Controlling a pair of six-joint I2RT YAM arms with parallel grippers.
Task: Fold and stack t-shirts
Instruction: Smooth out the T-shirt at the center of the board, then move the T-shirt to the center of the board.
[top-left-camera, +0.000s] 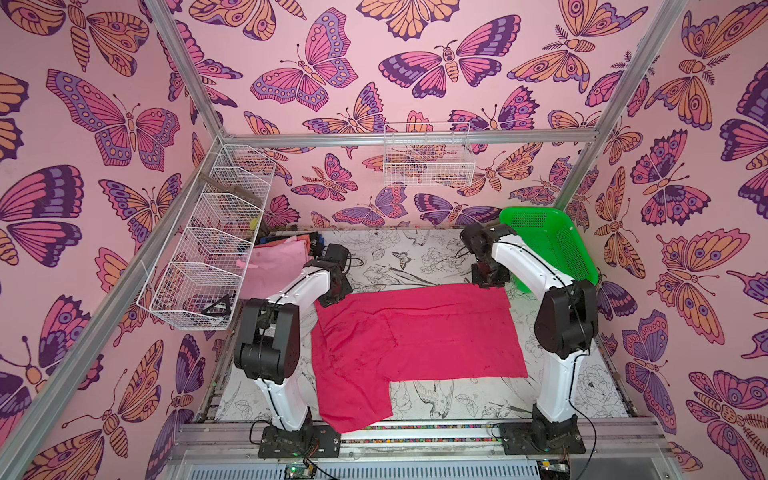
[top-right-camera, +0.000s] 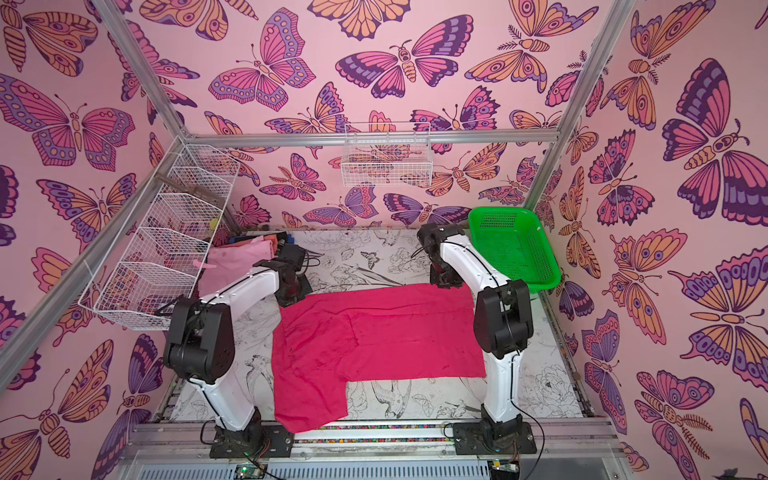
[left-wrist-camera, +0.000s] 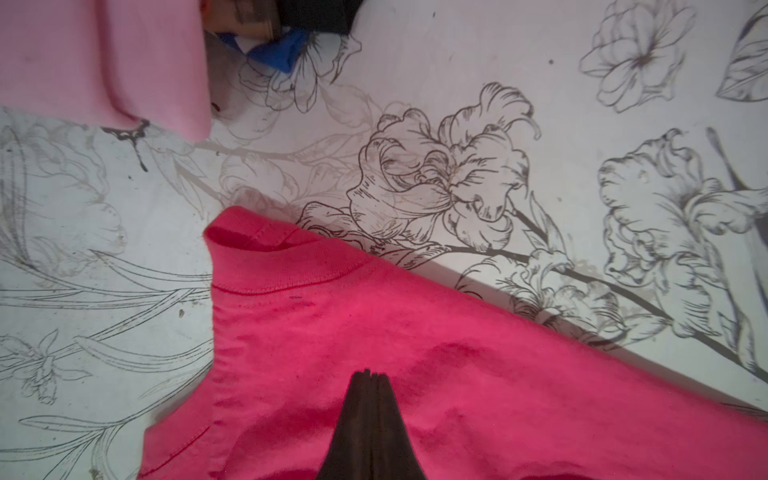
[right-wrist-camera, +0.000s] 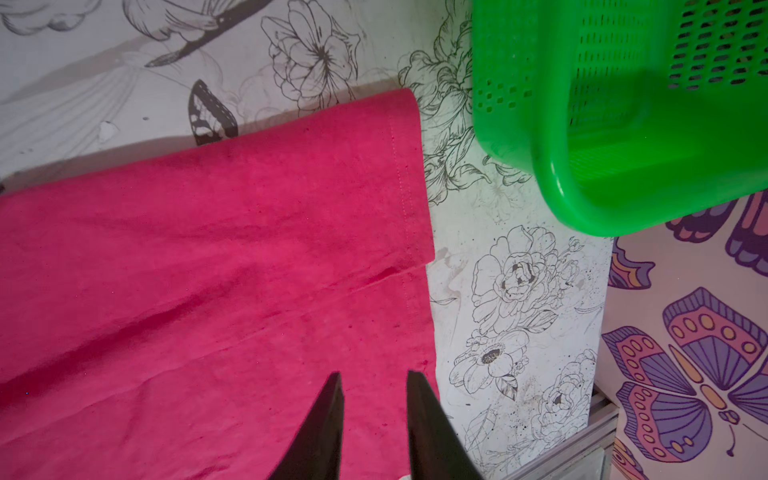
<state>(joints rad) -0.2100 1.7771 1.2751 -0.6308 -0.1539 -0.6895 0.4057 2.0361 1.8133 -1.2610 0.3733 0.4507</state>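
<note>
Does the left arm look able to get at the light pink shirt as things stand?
Probably yes: the pink shirt lies close beside the left gripper, with nothing standing between them, though the jaws are shut.

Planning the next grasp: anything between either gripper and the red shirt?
Nothing visible. The left gripper, shut, and the right gripper, open, both sit directly over the red shirt. The green basket stands off to the side, apart from the hem.
</note>
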